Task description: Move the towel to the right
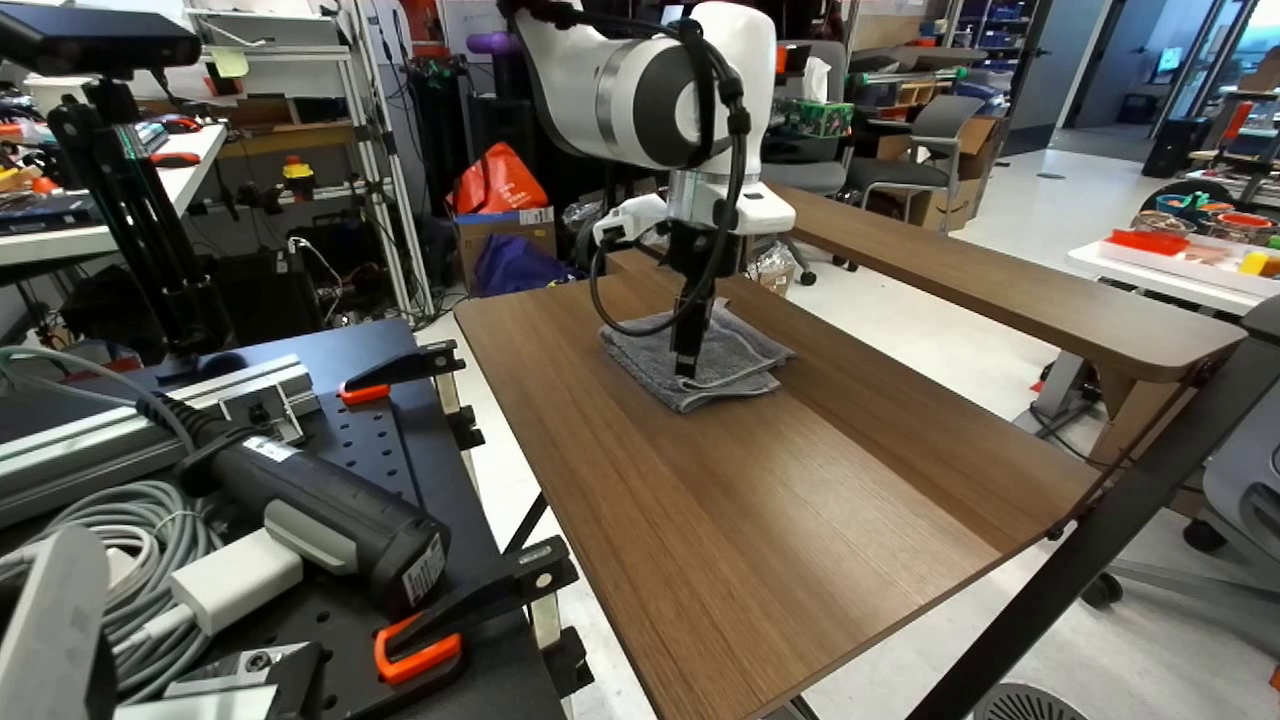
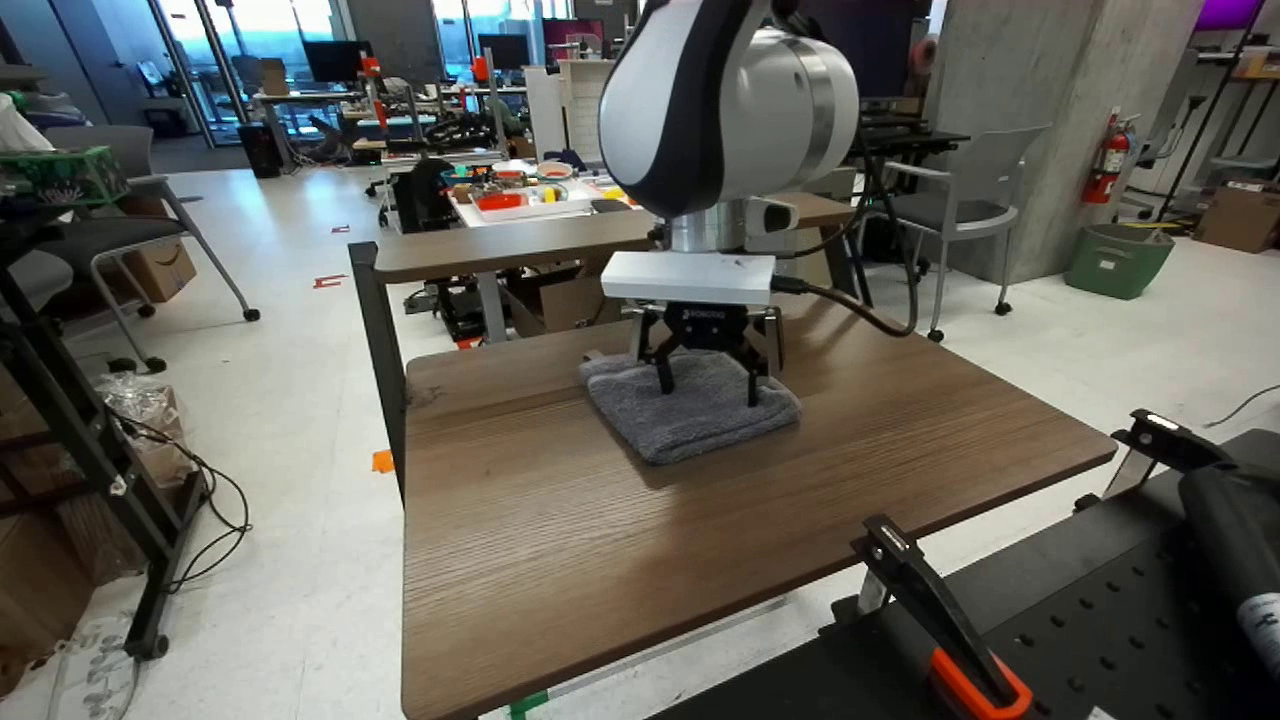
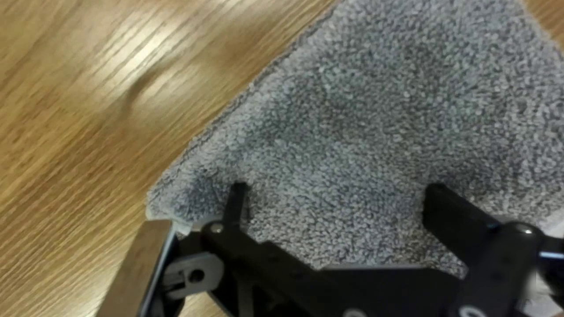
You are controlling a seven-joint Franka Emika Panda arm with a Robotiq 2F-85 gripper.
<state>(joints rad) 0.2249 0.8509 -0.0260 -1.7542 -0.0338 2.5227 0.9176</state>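
- In an exterior view, straight down over the towel (image 2: 690,425) with the gripper (image 2: 710,393); fingers (image 2: 665,374) well apart, grey pile in plain sight between them.
- Both tips down at the top layer, seemingly touching; how firmly, impossible to tell.
- Flat on the wooden table (image 2: 530,560) for the towel, nearer the far edge than the near one; folded, roughly square, with a rounded corner toward the camera and a small pale tab at the far left corner.
- In an exterior view, side-on to the gripper (image 1: 687,360), one finger in line with the other; width of the gap impossible to judge from here. Black cable (image 1: 739,150) looped in front.
- Towel (image 1: 645,362) below the fingertips, toward the far end of the table; layered, rumpled at the edges, with a thin raised hem and layers out of line with each other.
- In the wrist view, fingers (image 3: 454,215) spread wide, with towel (image 3: 352,132) between and beyond.
- One tip close to a corner, beside a darker patch; the other farther in.
- Up close, mottled grey, thick and looped, with a soft edge running slantwise against the wood and a paler strip at the corner.
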